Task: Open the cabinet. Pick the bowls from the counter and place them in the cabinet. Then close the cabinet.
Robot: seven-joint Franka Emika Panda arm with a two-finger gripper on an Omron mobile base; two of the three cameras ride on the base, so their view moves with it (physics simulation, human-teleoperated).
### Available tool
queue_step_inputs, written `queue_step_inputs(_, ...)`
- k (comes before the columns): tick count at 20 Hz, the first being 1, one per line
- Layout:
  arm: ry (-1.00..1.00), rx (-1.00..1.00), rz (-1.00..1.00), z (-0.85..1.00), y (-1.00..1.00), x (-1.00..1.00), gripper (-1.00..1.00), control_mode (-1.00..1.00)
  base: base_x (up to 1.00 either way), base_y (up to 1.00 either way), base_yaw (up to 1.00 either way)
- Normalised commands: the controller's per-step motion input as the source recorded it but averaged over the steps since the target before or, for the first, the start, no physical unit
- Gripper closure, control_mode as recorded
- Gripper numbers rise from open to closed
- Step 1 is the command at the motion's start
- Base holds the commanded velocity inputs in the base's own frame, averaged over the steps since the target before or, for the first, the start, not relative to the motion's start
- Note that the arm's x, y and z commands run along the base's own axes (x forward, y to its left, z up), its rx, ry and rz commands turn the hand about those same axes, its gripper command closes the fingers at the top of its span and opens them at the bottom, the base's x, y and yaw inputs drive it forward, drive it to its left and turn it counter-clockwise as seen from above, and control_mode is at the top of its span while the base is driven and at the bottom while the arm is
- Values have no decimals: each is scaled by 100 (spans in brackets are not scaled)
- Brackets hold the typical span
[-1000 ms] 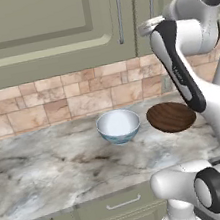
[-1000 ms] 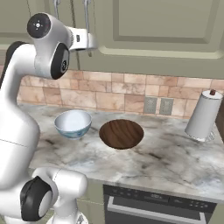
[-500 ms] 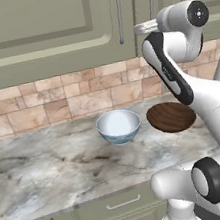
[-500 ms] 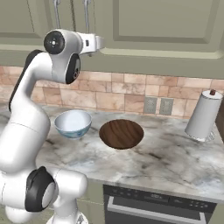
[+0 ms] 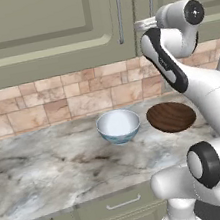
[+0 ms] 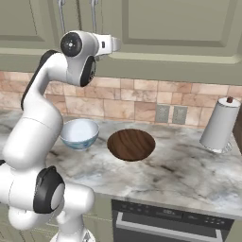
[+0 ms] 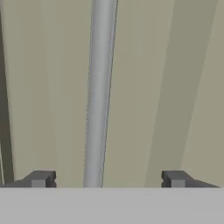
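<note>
A: Two fingertips (image 7: 40, 178) spread wide, nothing between them yet. Hand (image 7: 107, 179) is up at the cabinet (image 5: 43, 32), facing the door.

B: Where's the handle relative to the tips?

A: Bar handle (image 7: 99, 94) runs straight up the hand view, long axis vertical, and it sits between the two tips, a bit nearer the left one in that view. So the jaws straddle it crosswise (right orientation for a pinch across the bar).

B: Touching?

A: Can't tell depth from this view. Looks close but not in contact. Judgement: next move is a short push forward, then close on the bar, then pull outward.

B: Centering?

A: Slightly off. I'd nudge toward the bar's side before closing, or one finger lands first and drags.

B: Bowls?

A: Both on the surface (image 5: 46, 173) below, untouched. White bowl (image 5: 118, 126) sits left of the wooden bowl (image 5: 171, 117) in the left base view, near each other but apart. Door is shut, so step one isn't done.
</note>
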Motion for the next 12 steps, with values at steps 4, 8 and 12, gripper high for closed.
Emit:
queue_step_inputs(4, -2, 0, -3, 0, 6, 48, -100, -100, 0, 0, 0)
queue_step_inputs(8, 0, -1, -8, -3, 14, 69, -100, -100, 0, 0, 0)
queue_step_inputs(12, -1, 0, -2, -20, 0, 80, 100, -100, 0, 0, 0)
